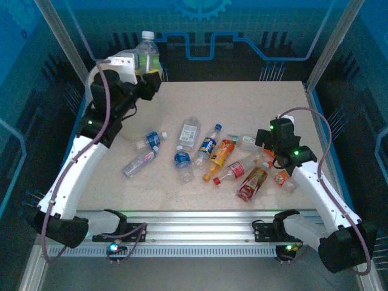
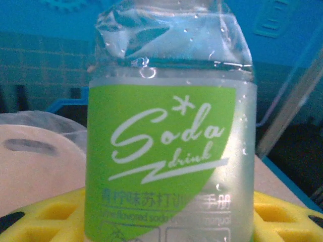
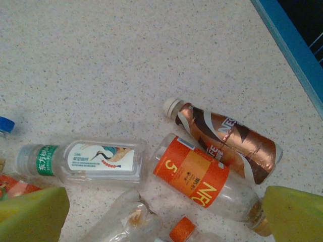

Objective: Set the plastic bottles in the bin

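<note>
Arching high, left pincer [image 1: 150, 77] clamps green-labelled bottle [image 1: 147, 56] upright.

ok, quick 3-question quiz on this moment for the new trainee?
1. True or false: the right gripper is shut on a bottle.
2. The label on the soda bottle held in the left gripper is: A red, B green, C blue.
3. In the right wrist view, which bottle lies nearest the blue table edge?
Key: 1 false, it is open. 2 B. 3 the copper-brown bottle.
</note>
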Controlling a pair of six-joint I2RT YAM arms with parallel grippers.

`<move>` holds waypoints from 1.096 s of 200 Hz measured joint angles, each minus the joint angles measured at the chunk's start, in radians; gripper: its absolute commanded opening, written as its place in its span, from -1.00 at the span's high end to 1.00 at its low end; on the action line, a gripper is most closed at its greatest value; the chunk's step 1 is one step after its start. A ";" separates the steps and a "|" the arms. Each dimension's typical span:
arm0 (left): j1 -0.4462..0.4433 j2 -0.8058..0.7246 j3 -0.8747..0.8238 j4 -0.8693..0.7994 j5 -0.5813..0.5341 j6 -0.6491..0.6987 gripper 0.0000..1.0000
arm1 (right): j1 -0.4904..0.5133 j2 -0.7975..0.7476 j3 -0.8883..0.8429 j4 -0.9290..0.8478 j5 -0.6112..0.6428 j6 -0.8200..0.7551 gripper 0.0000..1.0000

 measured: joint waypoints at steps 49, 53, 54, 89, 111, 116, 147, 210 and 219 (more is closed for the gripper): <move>0.169 0.086 0.095 -0.124 -0.004 0.037 0.36 | 0.005 -0.002 0.008 -0.001 0.000 0.004 -0.99; 0.182 0.093 0.102 -0.136 -0.003 0.041 0.36 | 0.005 -0.002 0.008 -0.002 0.000 0.004 -0.99; 0.187 0.096 0.104 -0.140 -0.003 0.044 0.36 | 0.005 -0.002 0.008 -0.002 0.000 0.004 -0.99; 0.277 0.193 0.179 -0.224 -0.001 0.082 0.23 | 0.019 0.010 0.029 -0.016 -0.001 0.008 -0.99; 0.309 0.272 0.241 -0.274 0.006 0.113 0.23 | 0.030 0.018 0.043 -0.020 -0.001 0.012 -0.99; 0.314 0.290 0.255 -0.285 0.006 0.122 0.23 | 0.031 0.019 0.045 -0.020 -0.001 0.013 -0.99; 0.332 0.378 0.306 -0.340 0.010 0.161 0.24 | 0.032 0.026 0.047 -0.032 -0.002 0.019 -0.99; 0.336 0.495 0.332 -0.422 0.030 0.216 0.23 | 0.032 0.067 0.073 -0.054 -0.010 0.037 -0.99; 0.336 0.512 0.341 -0.436 0.038 0.225 0.23 | 0.032 0.073 0.073 -0.058 -0.013 0.038 -0.99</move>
